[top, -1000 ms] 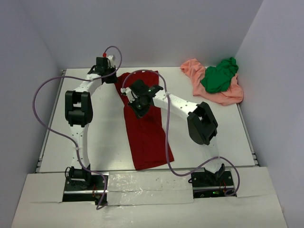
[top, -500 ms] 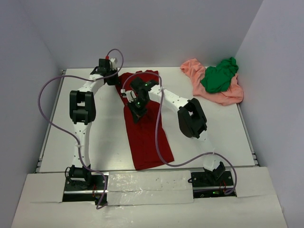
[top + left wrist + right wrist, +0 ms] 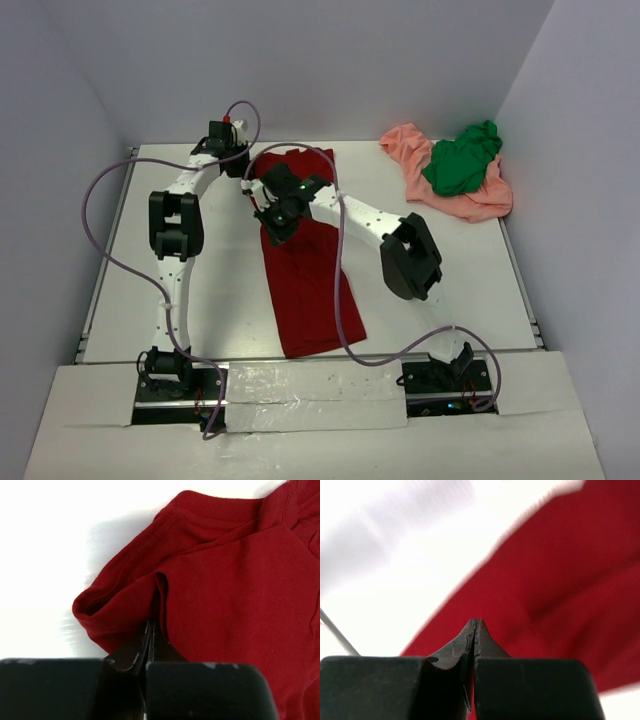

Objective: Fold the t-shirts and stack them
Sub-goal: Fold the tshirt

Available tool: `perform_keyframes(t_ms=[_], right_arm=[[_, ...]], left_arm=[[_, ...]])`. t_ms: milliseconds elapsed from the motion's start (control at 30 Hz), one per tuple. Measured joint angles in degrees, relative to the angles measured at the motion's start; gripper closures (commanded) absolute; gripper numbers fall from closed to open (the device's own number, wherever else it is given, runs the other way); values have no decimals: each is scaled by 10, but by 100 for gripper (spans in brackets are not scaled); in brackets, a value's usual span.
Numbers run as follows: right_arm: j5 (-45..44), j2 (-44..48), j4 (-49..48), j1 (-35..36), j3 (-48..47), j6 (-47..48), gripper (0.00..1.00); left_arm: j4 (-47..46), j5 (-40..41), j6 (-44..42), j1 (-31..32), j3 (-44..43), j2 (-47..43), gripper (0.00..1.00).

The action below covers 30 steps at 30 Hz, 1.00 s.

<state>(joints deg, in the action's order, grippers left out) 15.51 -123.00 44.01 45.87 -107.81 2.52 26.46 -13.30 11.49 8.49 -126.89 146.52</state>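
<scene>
The dark red t-shirt (image 3: pixel 312 290) lies as a long narrow strip down the middle of the table. My left gripper (image 3: pixel 240 168) is at its far left corner, shut on a raised fold of the shirt (image 3: pixel 240 580) by the sleeve; its tips (image 3: pixel 151 628) pinch the cloth. My right gripper (image 3: pixel 271 228) is shut at the strip's left edge, its tips (image 3: pixel 476 622) over the red cloth (image 3: pixel 560 570), with nothing seen between them. The bright green t-shirt (image 3: pixel 462 160) lies crumpled on the salmon-pink t-shirt (image 3: pixel 482 205) at the far right.
The white table (image 3: pixel 450 280) is walled by grey panels on three sides. Purple cables (image 3: pixel 345 290) loop from both arms, and the right one crosses the red shirt. A taped white strip (image 3: pixel 310 385) runs along the near edge between the arm bases.
My right gripper has moved left, from the middle of the red strip to its left edge. My left gripper has stayed at the far left corner.
</scene>
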Motion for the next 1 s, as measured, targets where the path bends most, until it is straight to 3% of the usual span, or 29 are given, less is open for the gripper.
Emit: perform_keyframes(t_ms=[133, 333, 1000], right_arm=[[37, -71, 12, 0, -82, -21, 100], [58, -157, 57, 0, -100, -47, 100], [21, -75, -51, 26, 51, -56, 100]], left_arm=[[-1, 0, 0, 0, 1, 0, 100], [-5, 0, 0, 0, 4, 0, 100], [-9, 29, -39, 2, 0, 0, 100]])
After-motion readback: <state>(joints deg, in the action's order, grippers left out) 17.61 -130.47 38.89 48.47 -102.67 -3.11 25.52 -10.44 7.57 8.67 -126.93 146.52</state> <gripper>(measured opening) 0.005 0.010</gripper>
